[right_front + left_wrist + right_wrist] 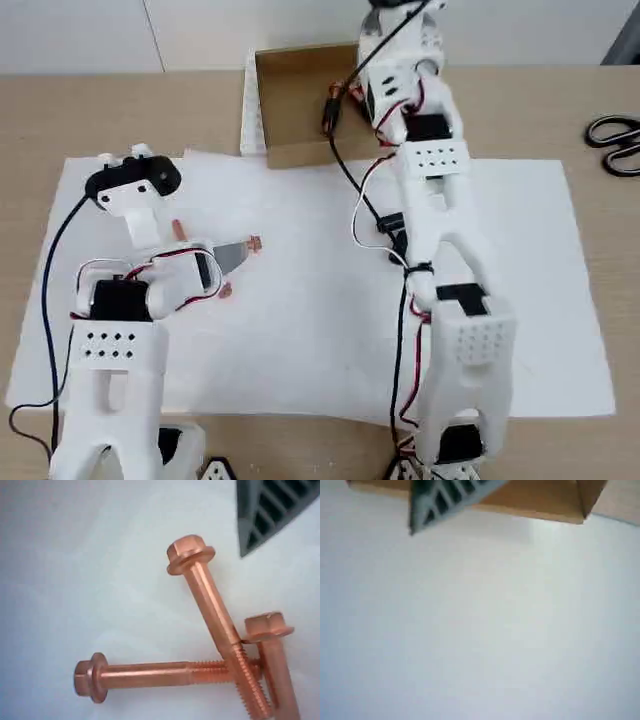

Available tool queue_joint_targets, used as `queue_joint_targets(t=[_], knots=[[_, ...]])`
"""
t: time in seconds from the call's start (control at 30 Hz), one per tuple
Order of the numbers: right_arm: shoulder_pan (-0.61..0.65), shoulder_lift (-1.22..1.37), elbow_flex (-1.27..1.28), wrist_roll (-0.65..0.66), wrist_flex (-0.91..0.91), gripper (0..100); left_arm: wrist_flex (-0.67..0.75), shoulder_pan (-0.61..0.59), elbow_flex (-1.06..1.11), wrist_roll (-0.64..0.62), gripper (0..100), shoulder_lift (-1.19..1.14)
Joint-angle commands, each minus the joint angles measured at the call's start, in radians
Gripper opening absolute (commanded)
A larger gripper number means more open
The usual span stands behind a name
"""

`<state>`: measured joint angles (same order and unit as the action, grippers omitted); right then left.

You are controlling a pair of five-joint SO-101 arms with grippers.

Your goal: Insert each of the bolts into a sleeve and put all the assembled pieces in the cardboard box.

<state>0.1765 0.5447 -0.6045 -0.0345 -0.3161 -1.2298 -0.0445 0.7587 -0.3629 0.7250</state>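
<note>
Right at the edge of the cardboard box in the high view sits the right gripper, I'd guess waiting there for drop-offs. Can't tell if it's open or closed. Well away from the box, on the white paper sheet covering the counter, the left gripper hangs over the bolts, probably lining up a pick. Can't tell its state either. One pair of scissors lies far off to the box's side. Left wrist view: three copper bolts, loose on the paper, none gripped. The slanted bolt crosses the level bolt at its threads, and the third bolt touches it. Right wrist view: one box, paper in front of its wall.
</note>
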Motion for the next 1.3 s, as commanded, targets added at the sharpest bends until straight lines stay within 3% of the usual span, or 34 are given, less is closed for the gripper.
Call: queue_joint_targets(t=[0.0,0.43,0.73,0.93,1.27], knots=[[-0.012,-0.180,-0.060,0.000,-0.125,19.4,-0.061,-0.005,-0.099,0.009,32,0.017],[-0.013,-0.561,-0.060,0.003,-0.860,19.4,-0.207,-0.006,-0.166,0.011,32,0.017],[-0.124,-0.610,-0.054,0.055,-1.349,19.4,-0.250,-0.006,-0.165,0.011,32,0.017],[-0.160,-0.657,-0.012,0.051,-1.363,19.4,-0.276,-0.006,-0.162,0.011,32,0.017],[-0.163,-0.705,0.519,0.057,-1.268,19.6,-0.302,-0.006,-0.162,0.011,32,0.017]])
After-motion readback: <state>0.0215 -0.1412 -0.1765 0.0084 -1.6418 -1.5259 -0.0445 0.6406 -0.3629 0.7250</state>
